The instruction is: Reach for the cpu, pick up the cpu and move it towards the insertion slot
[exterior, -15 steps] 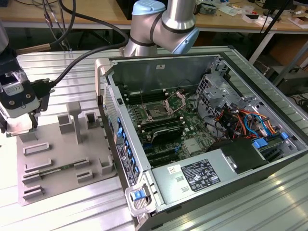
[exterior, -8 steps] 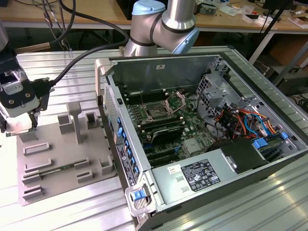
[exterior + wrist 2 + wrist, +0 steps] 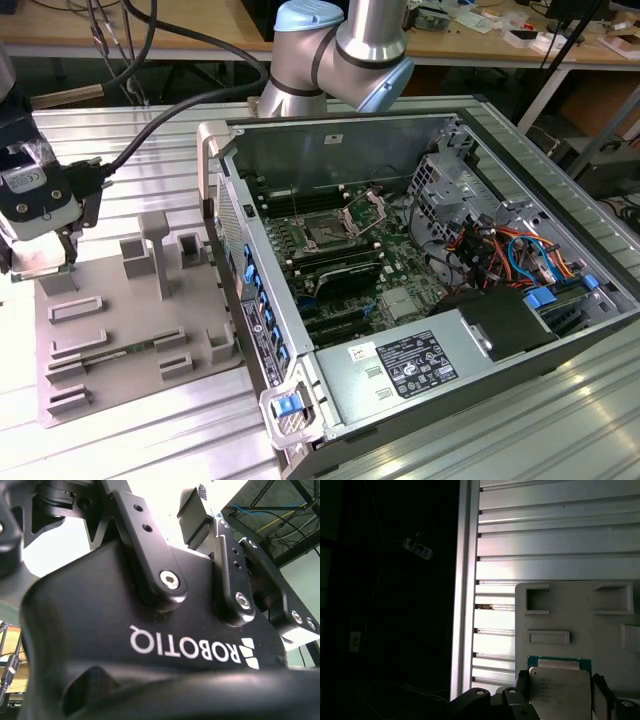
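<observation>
Found the hand (image 3: pixel 40 262) low over the moulded tray (image 3: pixel 110 310) at the exterior view's left, fingers (image 3: pixel 522 681) pressed against the cpu (image 3: pixel 560 687), apparently gripping it, well apart from the insertion slot (image 3: pixel 325 232).

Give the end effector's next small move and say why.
Probably keep hold of the silvery square cpu and carry it towards the insertion slot. The end effector holds it between its fingers above the grey moulded tray.
</observation>
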Controlling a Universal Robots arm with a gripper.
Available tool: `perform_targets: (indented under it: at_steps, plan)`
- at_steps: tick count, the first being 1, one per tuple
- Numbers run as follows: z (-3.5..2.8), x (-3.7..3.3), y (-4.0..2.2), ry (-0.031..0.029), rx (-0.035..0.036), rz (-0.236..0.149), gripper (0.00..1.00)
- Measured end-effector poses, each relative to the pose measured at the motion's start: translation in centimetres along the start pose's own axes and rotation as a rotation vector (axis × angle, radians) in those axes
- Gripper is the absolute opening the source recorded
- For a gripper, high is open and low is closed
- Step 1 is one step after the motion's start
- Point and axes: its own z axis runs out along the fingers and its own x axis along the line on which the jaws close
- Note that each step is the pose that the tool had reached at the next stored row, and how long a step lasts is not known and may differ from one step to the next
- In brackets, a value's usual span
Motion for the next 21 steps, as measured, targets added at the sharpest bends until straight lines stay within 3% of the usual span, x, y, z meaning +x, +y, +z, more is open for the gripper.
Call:
perform_targets:
  at_steps: [20, 21]
  plan:
    - [-0.48, 0.00, 0.02, 0.0000, 0.0000, 0.000, 0.55]
    - [-0.87, 0.00, 0.04, -0.0001, -0.0002, 0.000, 0.55]
